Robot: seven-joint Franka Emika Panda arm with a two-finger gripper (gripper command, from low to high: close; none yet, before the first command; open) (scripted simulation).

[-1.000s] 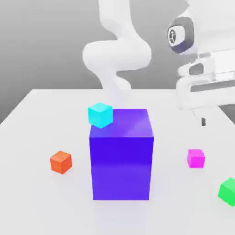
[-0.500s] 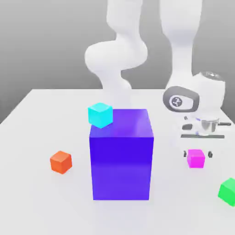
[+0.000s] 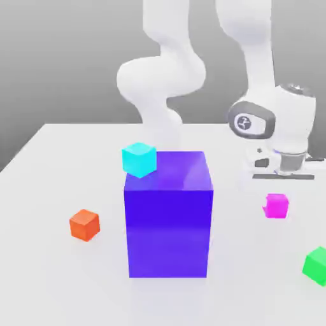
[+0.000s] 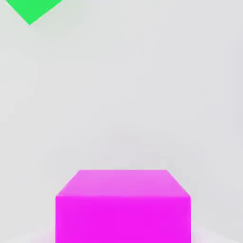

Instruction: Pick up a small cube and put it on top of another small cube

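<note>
Grey background [image 3: 76, 63] fades behind a white table [image 3: 63, 286], with a big blue box [image 3: 169, 232] near its middle. Reading a clock face around the box in the exterior view, the magenta cube [image 3: 276, 205] is at 3 o'clock, directly under the arm's wrist [image 3: 293, 124]. The gripper [image 3: 276, 207] is clenched on it, and the hand view gives a close look at its top and 1 side.

The other 3 cubes are free of the grip: orange [image 3: 85, 225] at 9 o'clock on the table, green [image 3: 316, 265] between 3 and 4 o'clock, and cyan [image 3: 139, 160] at 11 o'clock, up at the box's edge.

As I judge it, the grasp is made and the lift is just starting, so the task is a bit under 1/2 done. Carrying, stacking and letting go are left; no cube sits on another. Which of the 3 is the goal, I cannot tell. Next comes more height, then a level approach over the chosen cube. A crooked release could tip the top cube off, and a low path could clip the box.
</note>
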